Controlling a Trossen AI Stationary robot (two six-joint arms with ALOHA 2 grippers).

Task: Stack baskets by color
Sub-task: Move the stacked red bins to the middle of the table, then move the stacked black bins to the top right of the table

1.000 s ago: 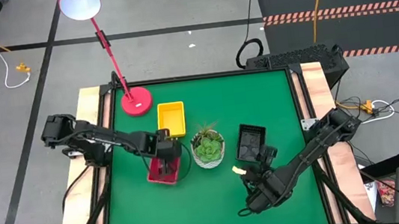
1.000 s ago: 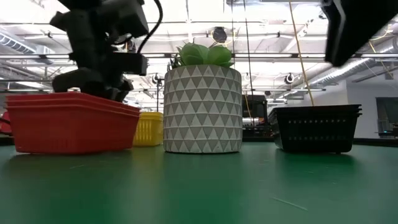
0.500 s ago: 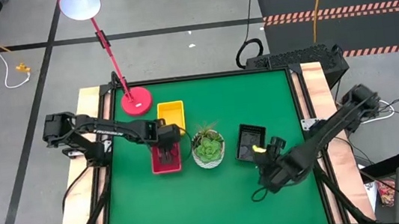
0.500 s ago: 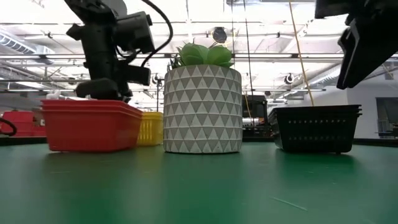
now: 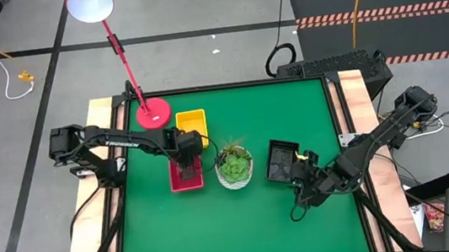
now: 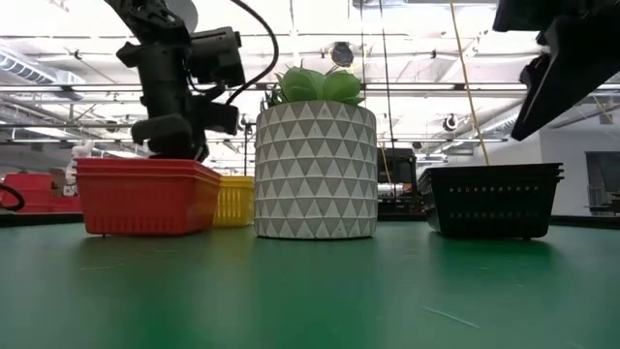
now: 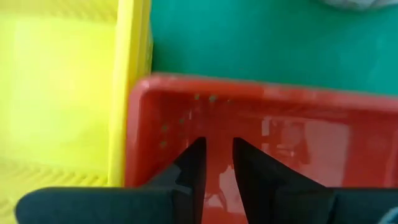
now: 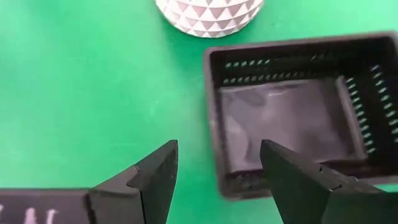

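A stack of red baskets (image 5: 186, 177) rests flat on the green table, just left of the potted plant. My left gripper (image 5: 187, 151) reaches down into its far end, fingertips (image 7: 199, 152) a narrow gap apart. A yellow basket (image 5: 191, 123) sits directly beyond the red stack. A stack of black baskets (image 5: 282, 160) stands right of the plant. My right gripper (image 8: 217, 168) hangs open above the black stack's near edge (image 8: 214, 130) and touches nothing. My left gripper comes from above, pointing steeply down, into the top red basket near the middle of its far end (image 7: 161, 124). The narrow gap between the fingertips shows only red. The fingers hide which wall or layer lies between them. The stack stands level on the table (image 6: 145, 199).
The patterned plant pot (image 5: 234, 165) stands between the red and black stacks. The red lamp base (image 5: 154, 114) sits at the far left, beside the yellow basket. Open green table lies along the near half and at the far right.
My left gripper has swung toward the far edge, and the red stack has slid with it. The stack has turned from skewed to square beside the yellow basket. My right gripper has moved toward the far edge, up to the black stack, tipping further downward.
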